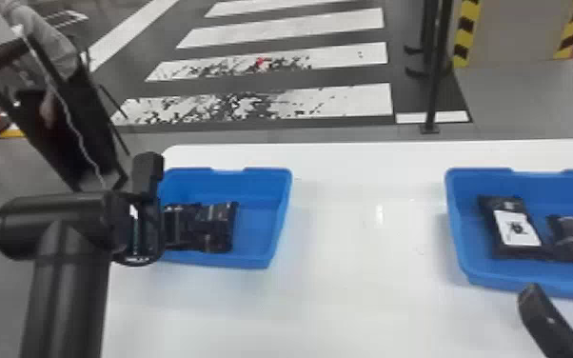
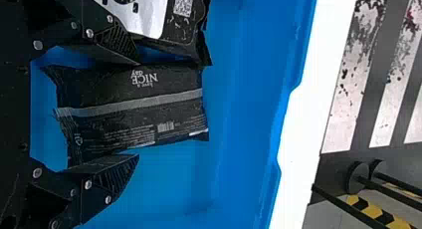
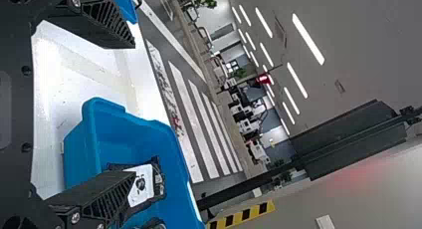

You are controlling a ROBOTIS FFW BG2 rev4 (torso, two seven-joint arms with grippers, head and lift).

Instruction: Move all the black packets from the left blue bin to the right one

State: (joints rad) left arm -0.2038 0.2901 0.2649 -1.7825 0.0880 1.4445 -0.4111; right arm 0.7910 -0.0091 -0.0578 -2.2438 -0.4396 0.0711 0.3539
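"Looking at our crinkled black plastic packet [image 2: 134, 109], what do we notice?"

"We see a plump pillow shape, crimped ends, pale lettering and a grey stripe running lengthwise. It lies in the blue plastic left bin [image 1: 254, 238], beside a white-labelled black packet [image 2: 181, 32]."

"Which way does it point?"

"Its long axis follows the direction of our black left gripper's [image 1: 147, 219] two flat fingers, its far end beyond their tips. They stand spread on either side, unclenched."

"And our black right gripper [image 1: 564, 297]?"

"Released too, its fingers parted near the blue plastic right bin [image 1: 459, 238], where we see two black packets [image 1: 518, 228]."
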